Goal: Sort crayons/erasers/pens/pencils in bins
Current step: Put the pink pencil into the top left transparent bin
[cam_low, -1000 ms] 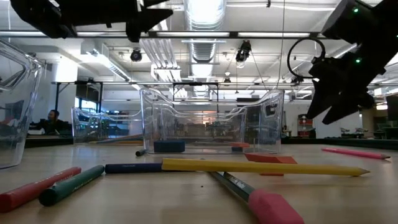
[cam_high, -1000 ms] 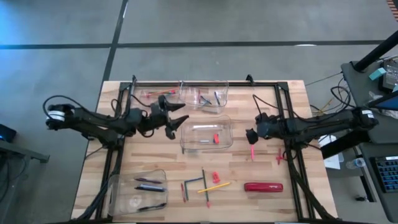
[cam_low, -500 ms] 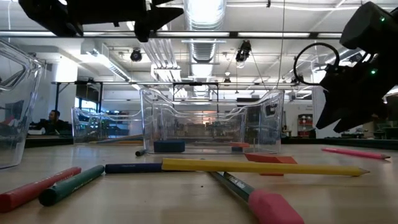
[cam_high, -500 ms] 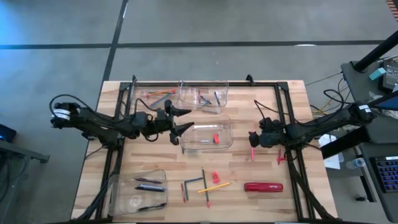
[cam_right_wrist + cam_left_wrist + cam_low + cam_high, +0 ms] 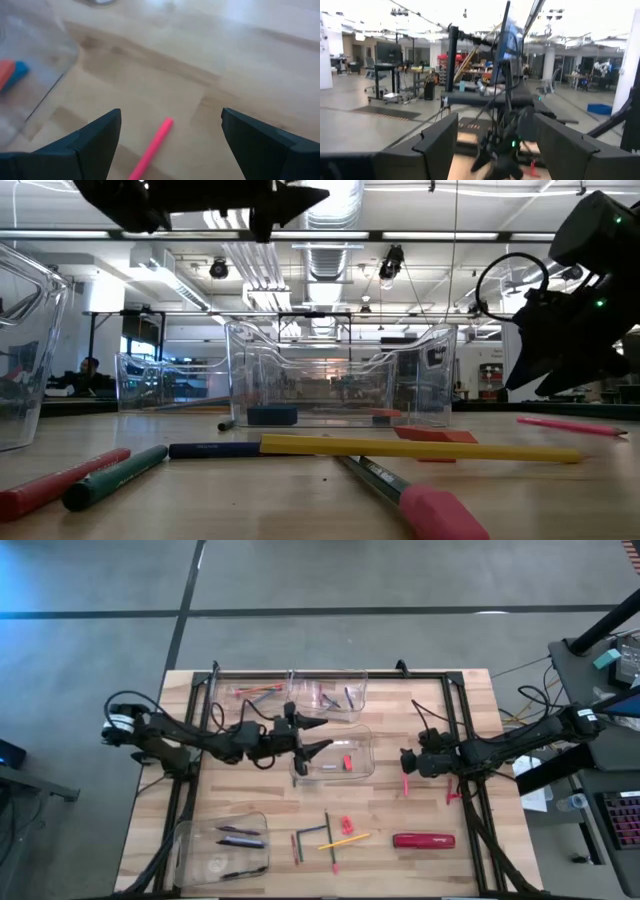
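The wooden tabletop carries four clear bins: two at the far edge, one in the middle holding a small red eraser, and one at the near left corner with dark pens. The left tool hovers over the middle bin's left end, fingers spread, holding nothing. The right tool is low over the tabletop right of that bin, open and empty, straddling a pink crayon lying just ahead of its fingers. Near the front edge lie loose pencils, among them a yellow one, and erasers. The crayon looks light, stiff, waxy and apt to roll; pinching across its middle seems safest.
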